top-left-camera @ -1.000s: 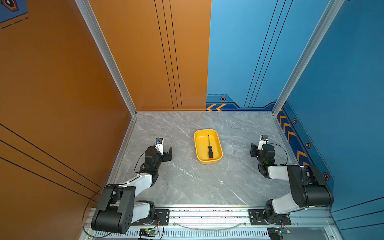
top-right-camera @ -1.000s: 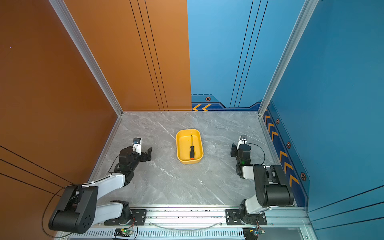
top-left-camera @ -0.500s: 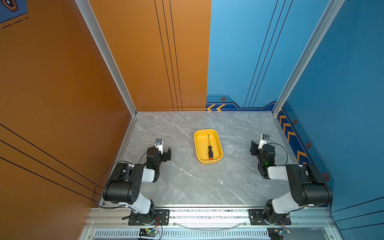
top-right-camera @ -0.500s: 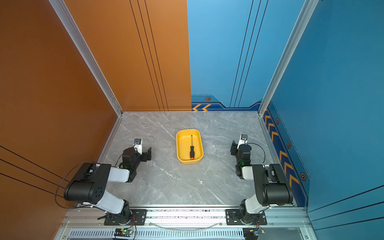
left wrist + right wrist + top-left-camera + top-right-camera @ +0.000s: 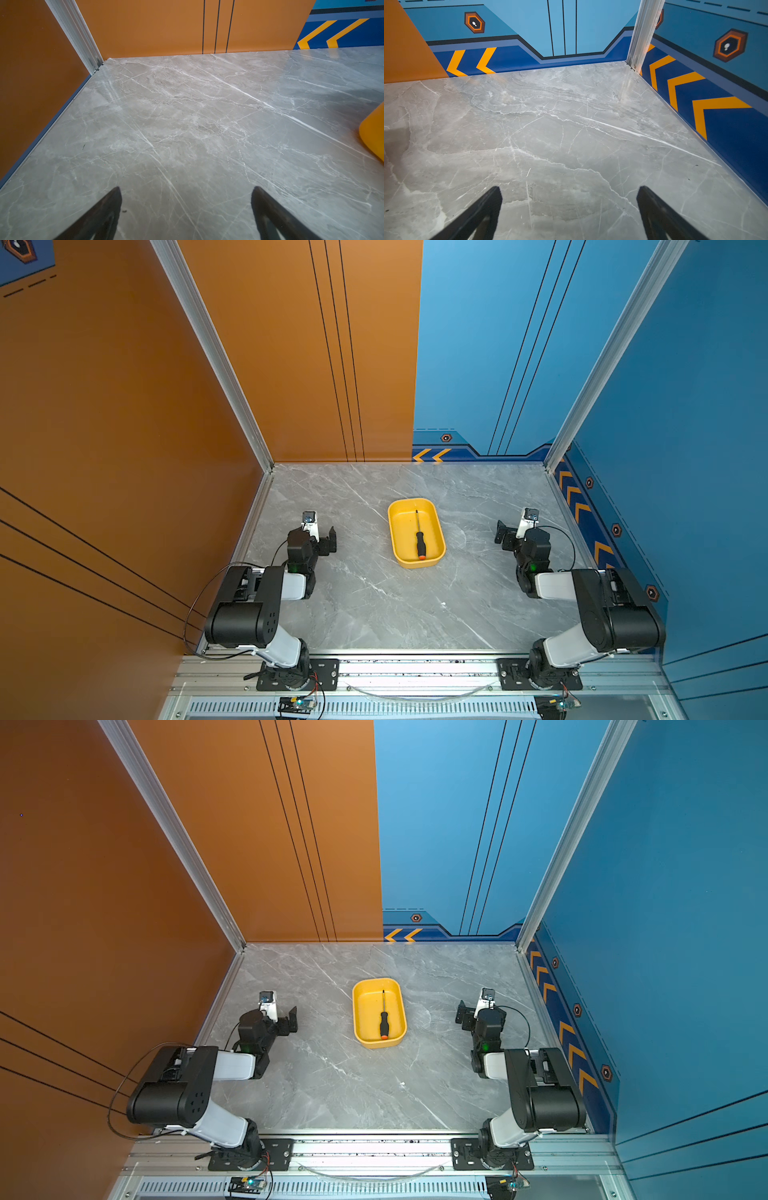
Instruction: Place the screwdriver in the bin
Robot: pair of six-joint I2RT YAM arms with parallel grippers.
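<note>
Inside the bin [image 5: 432,563], which sits mid-table on the grey marble table [image 5: 374,601], the screwdriver [image 5: 419,537] lies flat on the yellow floor. Its long axis runs along the bin's length, almost parallel to the long sides. The thin shaft points toward the back wall and the orange end cap toward the robot bases, close to the bin's near end. The tip is too fine to make out its type.

The left gripper [image 5: 322,536] rests low on the left of the bin and well apart from it, jaws spread and empty. The right gripper [image 5: 512,533] sits likewise on the right, released and holding nothing. In both top views 1 finger of each gripper is partly hidden behind its wrist camera mount, so the gap reads poorly there. The wrist views settle it: each shows 2 dark fingertips [image 5: 116,197] set wide with bare marble between them.

Only a yellow corner of the bin, cut off at the frame edge, shows in the left wrist view. The right wrist view takes in marble, a metal corner post and blue chevron and orange walls [image 5: 716,116] alone, so the screwdriver is seen only from above.
</note>
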